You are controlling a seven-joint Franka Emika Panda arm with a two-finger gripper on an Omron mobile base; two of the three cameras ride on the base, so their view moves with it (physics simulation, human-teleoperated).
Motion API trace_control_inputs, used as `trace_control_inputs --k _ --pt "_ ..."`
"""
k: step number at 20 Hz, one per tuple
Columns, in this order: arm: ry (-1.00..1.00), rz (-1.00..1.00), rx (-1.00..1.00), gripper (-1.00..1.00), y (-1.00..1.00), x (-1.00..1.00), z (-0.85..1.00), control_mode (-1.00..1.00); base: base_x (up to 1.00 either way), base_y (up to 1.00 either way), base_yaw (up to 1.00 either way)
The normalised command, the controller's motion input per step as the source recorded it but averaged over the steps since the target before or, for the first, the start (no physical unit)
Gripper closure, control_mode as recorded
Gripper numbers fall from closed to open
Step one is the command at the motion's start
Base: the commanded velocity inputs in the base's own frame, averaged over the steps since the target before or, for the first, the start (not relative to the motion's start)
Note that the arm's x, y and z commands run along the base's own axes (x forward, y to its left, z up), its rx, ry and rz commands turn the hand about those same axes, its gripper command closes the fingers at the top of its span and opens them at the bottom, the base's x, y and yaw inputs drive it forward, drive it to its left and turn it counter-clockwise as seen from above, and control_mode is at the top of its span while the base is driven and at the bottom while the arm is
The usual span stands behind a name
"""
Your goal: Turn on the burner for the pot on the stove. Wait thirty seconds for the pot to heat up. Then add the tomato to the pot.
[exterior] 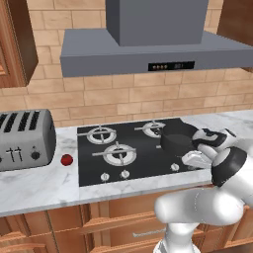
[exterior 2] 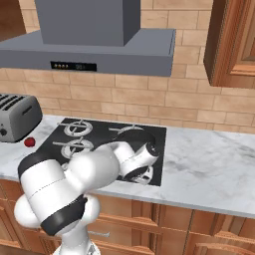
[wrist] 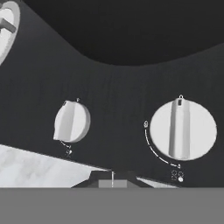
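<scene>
The dark pot (exterior: 177,139) sits on the right front burner of the black stove (exterior: 129,142). The small red tomato (exterior: 66,159) lies on the marble counter left of the stove, beside the toaster; it also shows in the right base view (exterior 2: 30,142). My gripper (exterior: 190,159) hovers low over the stove's front right edge, just in front of the pot. In the hand view its tips (wrist: 112,178) are shut and hold nothing. They point at the strip between two silver knobs, a small one (wrist: 72,121) and a bigger one (wrist: 183,129), touching neither. The pot (wrist: 131,30) looms dark above them.
A silver toaster (exterior: 24,139) stands at the left of the counter. A grey hood (exterior: 153,44) hangs over the stove. More knobs (exterior: 114,175) line the stove's front edge. Marble counter (exterior 2: 209,159) runs to the right of the stove, under a wooden cabinet (exterior 2: 234,45).
</scene>
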Motion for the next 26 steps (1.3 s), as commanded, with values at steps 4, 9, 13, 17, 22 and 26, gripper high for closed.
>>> trace_control_inputs --k 4,9,13,17,22,26 --pt "0.03 0.00 -0.01 1.00 0.00 0.23 -0.21 -1.00 0.00 0.00 0.00" --pt "0.00 0.00 0.00 1.00 0.00 0.12 0.00 -1.00 0.00 0.00 0.00" --pt "0.00 0.00 -0.03 1.00 -0.01 0.00 0.00 -1.00 0.00 0.00 0.00" --pt "-0.02 -0.01 -0.07 1.00 -0.17 0.00 0.00 -1.00 0.00 0.00 0.00" --pt "-0.14 0.00 -0.09 1.00 -0.18 0.00 0.00 -1.00 0.00 0.00 0.00" --pt "-0.18 0.00 -0.08 1.00 -0.17 0.00 0.00 -1.00 0.00 0.00 0.00"
